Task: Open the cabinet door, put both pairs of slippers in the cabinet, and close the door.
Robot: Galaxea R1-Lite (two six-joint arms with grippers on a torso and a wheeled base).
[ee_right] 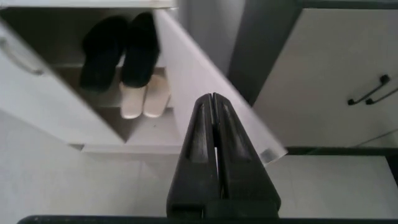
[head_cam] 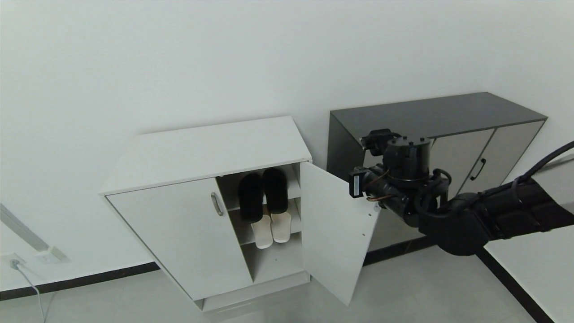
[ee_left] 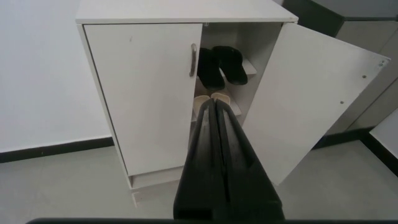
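Two claws are mine, and both are pressed narrow with nothing between the fingers. My left claw (ee_left: 214, 104) hangs in front of the white cabinet (head_cam: 206, 152), apart from it, and points toward the gap where the inside shows. My right claw (ee_right: 213, 98) is at the outer edge of the right door (head_cam: 336, 224), near its top corner (I cannot tell if it touches the panel).

That right door stands open, swung out toward my right arm. The left door (head_cam: 179, 233) is shut, with a small metal handle (head_cam: 217, 204) at its inner edge.

Behind the open door both pairs are already inside the right compartment. The black slippers (head_cam: 262, 193) lie side by side on the upper shelf, which slopes. The white slippers (head_cam: 271, 229) lie side by side on the shelf just below, and their upper ends are hidden behind the black pair in the head view.

Farther on my right, a dark cabinet (head_cam: 430, 116) stands beside the white one against the wall, its doors shut. Low on the wall at my far left there is a wall socket (head_cam: 13, 260) with a cable plugged in.
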